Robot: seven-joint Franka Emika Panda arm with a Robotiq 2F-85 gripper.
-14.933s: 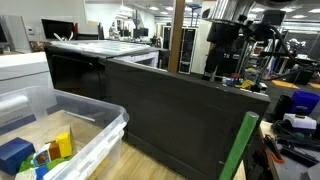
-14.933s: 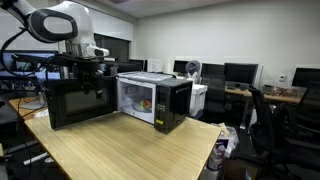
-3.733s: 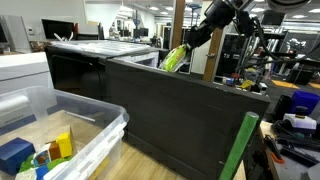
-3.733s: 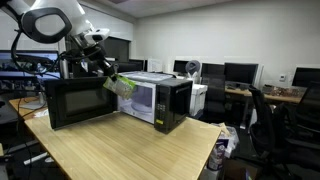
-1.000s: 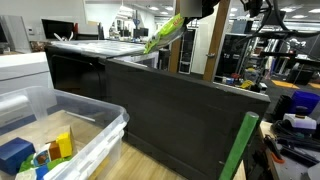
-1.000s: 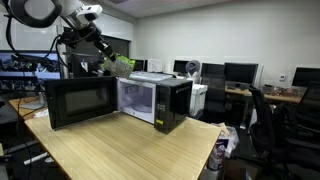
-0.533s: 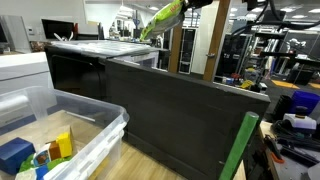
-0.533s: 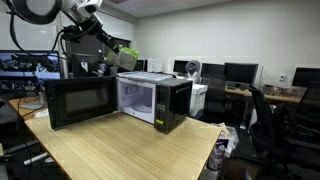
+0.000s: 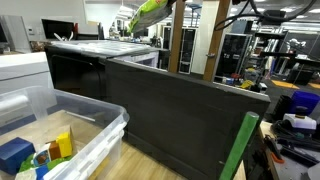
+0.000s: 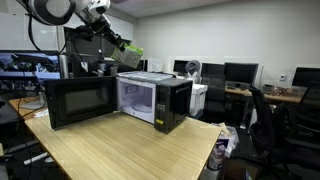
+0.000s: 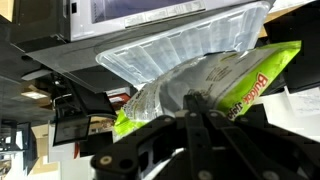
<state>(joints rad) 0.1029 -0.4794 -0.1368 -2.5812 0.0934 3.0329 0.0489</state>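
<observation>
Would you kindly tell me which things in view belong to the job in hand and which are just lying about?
In hand:
- the tool, shut on a green snack bag
- the microwave just below the bag, its door standing open

Lying about:
- clear plastic bin with toy blocks inside
- monitors
- office chair

Even overhead light, soft shadows, coarse frames — at my wrist, my gripper (image 11: 195, 102) is a dark blur against the glaring bag (image 11: 232, 78).
</observation>
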